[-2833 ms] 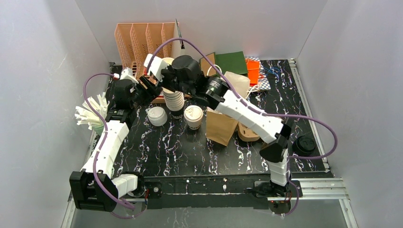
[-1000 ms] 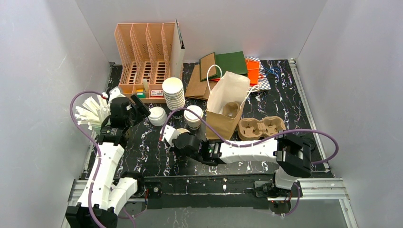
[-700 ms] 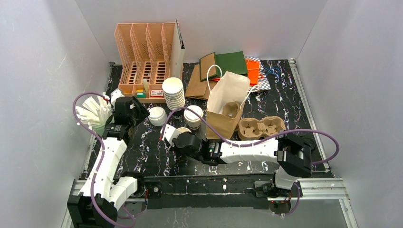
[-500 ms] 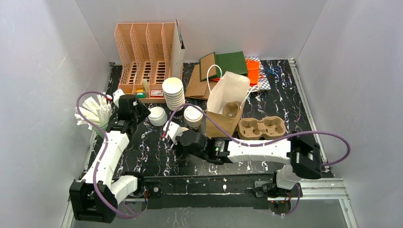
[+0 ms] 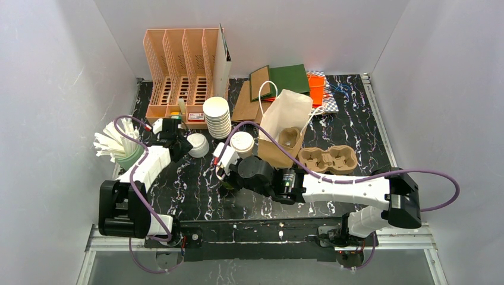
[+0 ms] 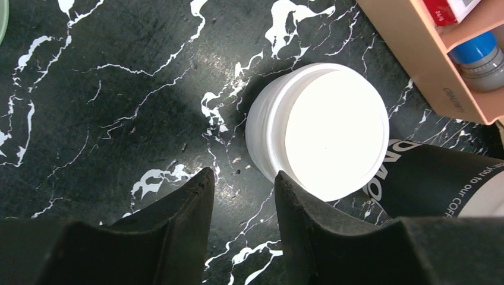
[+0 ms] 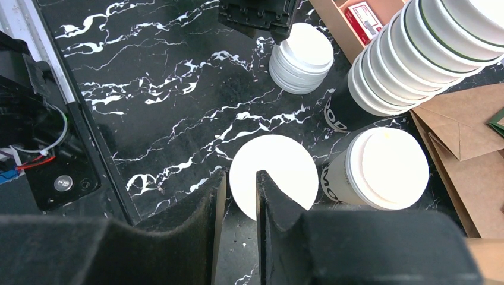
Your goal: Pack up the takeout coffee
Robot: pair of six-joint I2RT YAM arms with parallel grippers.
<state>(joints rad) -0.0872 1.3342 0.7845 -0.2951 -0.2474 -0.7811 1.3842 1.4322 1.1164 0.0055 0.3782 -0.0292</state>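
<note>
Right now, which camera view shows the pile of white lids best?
The left wrist view: the pile of white lids fills the middle, its top and side wall clear. The right wrist view shows the pile smaller, near the upper edge. The top external view shows it very small.

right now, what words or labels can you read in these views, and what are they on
"to our COFF", running off the frame: black cup, left wrist view.
Big white letters beside it: only partly showing, unreadable.
Print on the peach organizer edge: too small.
Red and white box in the organizer: blurred.
Letters on the lidded cup wall: partly hidden.
</note>
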